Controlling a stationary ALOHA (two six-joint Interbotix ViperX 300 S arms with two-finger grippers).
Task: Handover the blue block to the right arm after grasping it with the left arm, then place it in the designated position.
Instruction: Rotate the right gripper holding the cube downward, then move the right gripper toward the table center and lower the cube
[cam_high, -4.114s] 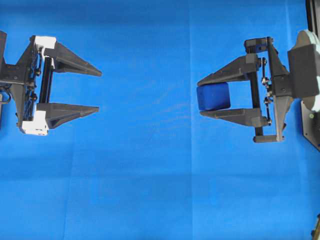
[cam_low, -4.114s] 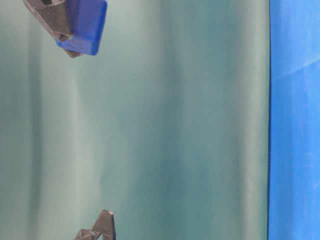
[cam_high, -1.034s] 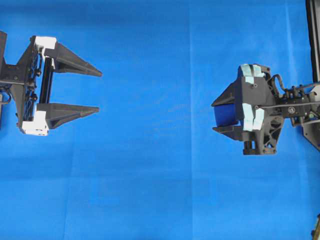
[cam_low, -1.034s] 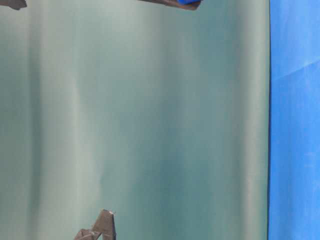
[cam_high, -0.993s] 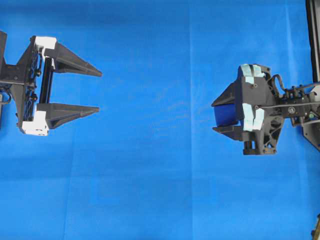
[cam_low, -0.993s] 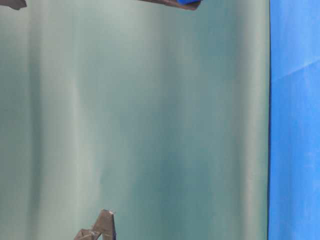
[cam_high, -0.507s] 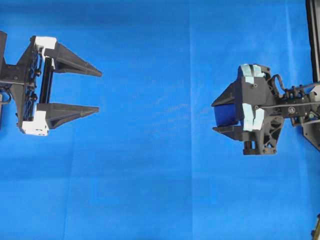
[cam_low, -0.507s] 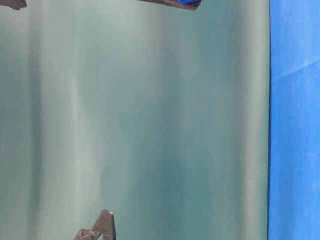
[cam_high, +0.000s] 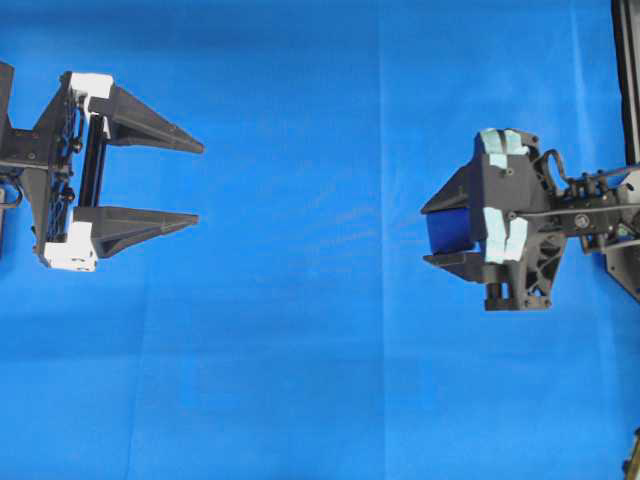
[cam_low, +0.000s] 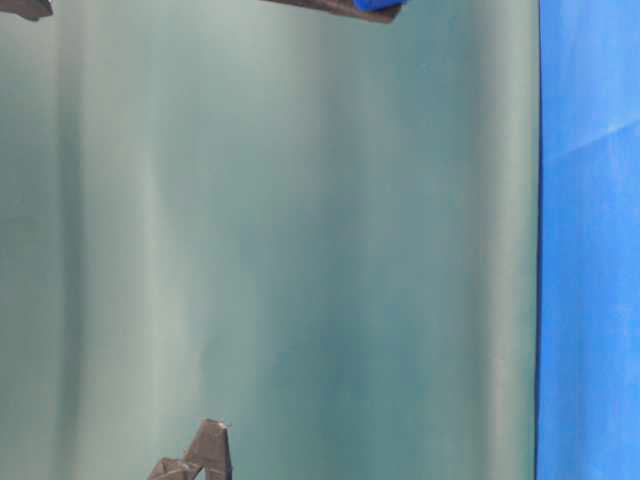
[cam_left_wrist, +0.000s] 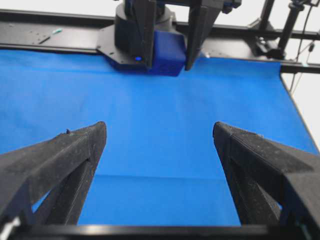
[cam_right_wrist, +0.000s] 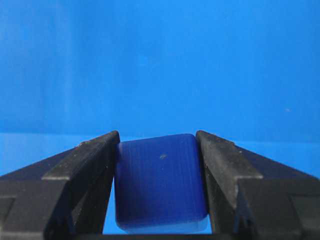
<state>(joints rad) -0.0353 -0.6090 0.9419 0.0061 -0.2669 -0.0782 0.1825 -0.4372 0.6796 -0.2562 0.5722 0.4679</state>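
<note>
Tilted downward since four seconds back, right gripper (cam_high: 436, 232) clamped on the blue block (cam_right_wrist: 161, 181) above the cloth (cam_high: 300, 350) (handover apparently done, placing ahead). Left gripper (cam_high: 198, 182) spread wide, empty, well apart. Block half-hidden overhead; no marked spot visible.

A: Count, against the cloth (cam_high: 320, 380). Blocks?

B: One block (cam_high: 448, 229), blue, toward the cloth's right edge.

A: Grippers?

B: Two. Left gripper (cam_high: 198, 178) over the cloth's left side, right gripper (cam_high: 426, 234) over its right side. Two fingers each, four in all.

A: Cloths?

B: One, blue. White brackets on the left gripper: two. Teal patches on the right: four.
</note>
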